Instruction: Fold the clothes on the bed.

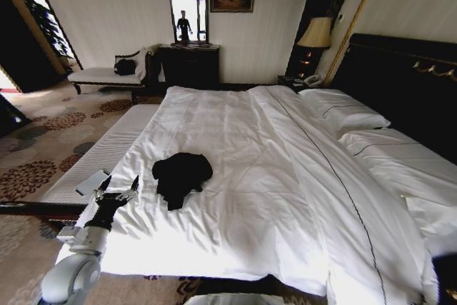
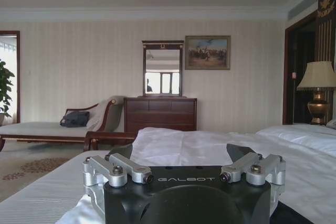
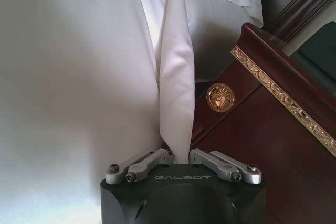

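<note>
The black T-shirt (image 1: pixel 181 176) lies crumpled in a heap on the white duvet of the bed (image 1: pixel 285 176), near the foot end on the robot's left side. The left gripper (image 1: pixel 120 189) hovers over the corner of the bed just beside the T-shirt, not touching it, with its fingers (image 1: pixel 134 183) spread wide and nothing between them. The right gripper (image 3: pixel 181 157) is low at the bed's wooden frame (image 3: pixel 262 108), pinching a hanging fold of white sheet (image 3: pixel 176 87)
</note>
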